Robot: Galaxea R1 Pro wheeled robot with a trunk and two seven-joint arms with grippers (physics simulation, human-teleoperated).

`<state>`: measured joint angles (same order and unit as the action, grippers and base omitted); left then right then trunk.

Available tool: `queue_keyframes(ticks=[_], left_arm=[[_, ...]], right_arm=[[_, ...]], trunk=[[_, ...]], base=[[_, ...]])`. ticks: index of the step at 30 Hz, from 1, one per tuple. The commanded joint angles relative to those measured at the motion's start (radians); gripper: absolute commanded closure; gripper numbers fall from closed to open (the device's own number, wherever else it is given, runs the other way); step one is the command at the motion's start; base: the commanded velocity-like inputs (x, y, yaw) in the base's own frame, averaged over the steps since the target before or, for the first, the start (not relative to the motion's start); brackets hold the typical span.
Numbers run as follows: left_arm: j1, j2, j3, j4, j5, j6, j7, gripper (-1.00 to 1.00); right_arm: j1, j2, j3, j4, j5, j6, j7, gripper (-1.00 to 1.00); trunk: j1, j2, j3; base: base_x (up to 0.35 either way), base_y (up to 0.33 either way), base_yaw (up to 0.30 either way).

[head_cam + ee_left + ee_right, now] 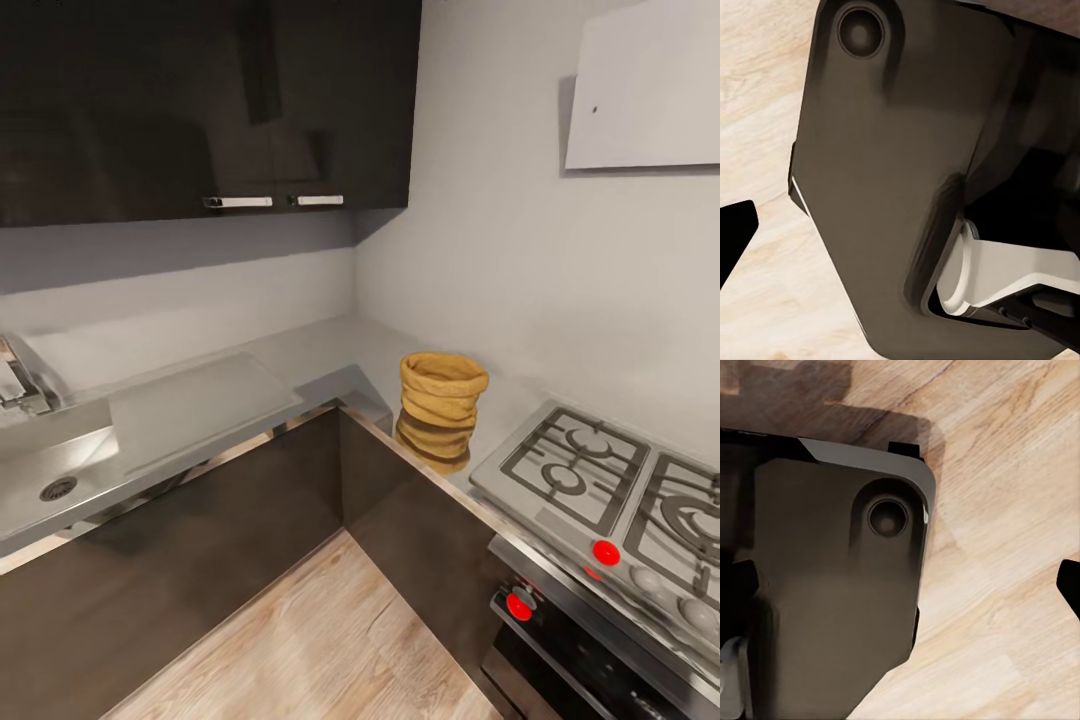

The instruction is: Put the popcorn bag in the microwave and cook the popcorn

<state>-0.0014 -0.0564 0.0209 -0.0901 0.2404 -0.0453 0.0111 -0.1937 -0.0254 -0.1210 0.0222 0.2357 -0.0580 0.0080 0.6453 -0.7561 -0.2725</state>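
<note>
Dark robot base panels (885, 187) are seen over wooden floor (1020, 472) in both wrist views; finger state cannot be told for either gripper. At frame centre of the head view, the popcorn bag (440, 410) is stood upright on the countertop (330, 355), left of the gas hob (600, 480).

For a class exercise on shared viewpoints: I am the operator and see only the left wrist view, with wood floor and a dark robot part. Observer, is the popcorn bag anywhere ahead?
Observer: Yes. In the head view the popcorn bag stands upright on the countertop, near its inner corner.
Operator: What is to its right?
Observer: A gas hob, right beside the bag.
Operator: And to its left?
Observer: A sink at the counter's far left.
</note>
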Motion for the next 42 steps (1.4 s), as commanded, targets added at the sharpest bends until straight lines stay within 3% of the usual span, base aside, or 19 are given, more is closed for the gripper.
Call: queue_keyframes(ticks=[1,42], left_arm=[[0.0,0.0,0.002,0.0,0.003,-0.002,0.001,-1.0],[0.0,0.0,0.002,0.0,0.003,-0.002,0.001,-1.0]], right_arm=[[-0.001,0.001,-0.009,0.002,0.008,-0.004,0.0,-1.0],[-0.001,-0.01,-0.006,0.002,0.011,-0.011,0.002,-1.0]], trunk=[[0.0,-0.001,-0.001],[0.0,-0.001,-0.064]], base=[[0.0,0.0,0.0],[0.0,0.0,0.0]])
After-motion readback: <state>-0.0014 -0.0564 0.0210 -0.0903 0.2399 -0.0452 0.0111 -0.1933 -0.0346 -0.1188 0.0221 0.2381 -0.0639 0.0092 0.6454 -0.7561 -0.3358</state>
